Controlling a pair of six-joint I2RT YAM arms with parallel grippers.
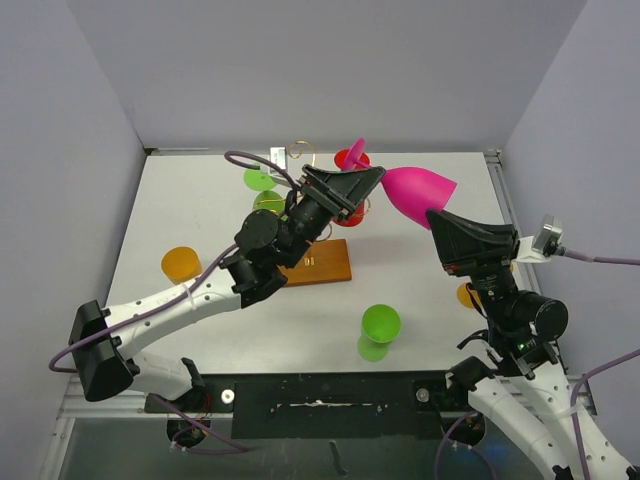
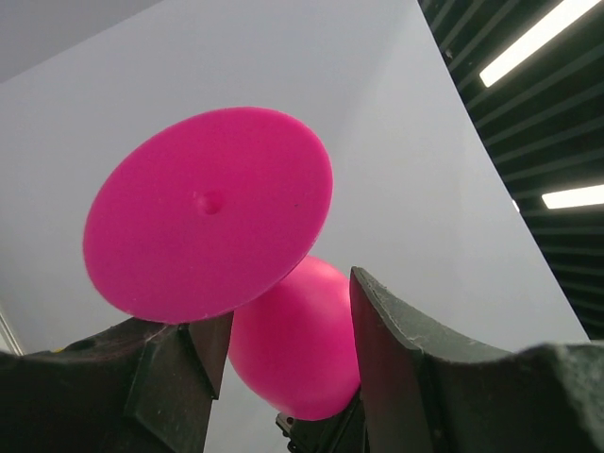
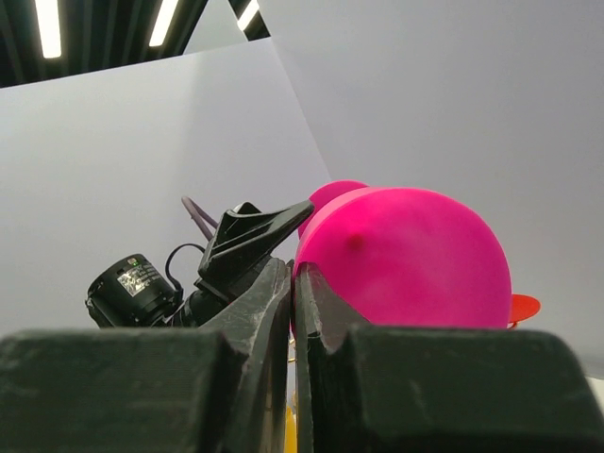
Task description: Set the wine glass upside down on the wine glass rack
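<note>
Posture: the left arm stretches diagonally from its base across the wine glass rack (image 1: pixel 325 263), wrist raised, with the left end effector (image 1: pixel 372 180) pointing right. Its jaws stand apart on either side of the stem end of the pink wine glass (image 1: pixel 418 195); contact cannot be confirmed. The right arm rises steeply, and the right end effector (image 1: pixel 438 216) is closed on the rim of the bowl. The wine glass lies level in the air, up and to the right of the rack, foot toward the left arm.

Count: one rack; one pink glass; a green glass (image 1: pixel 380 323) on the desk (image 1: pixel 200 210) at the front, a second green glass (image 1: pixel 258 180) at the back; an orange glass (image 1: pixel 181 263) at the left, a second orange glass (image 1: pixel 466 295) partly hidden by the right arm; one red glass (image 1: pixel 345 158) behind the pink foot.
</note>
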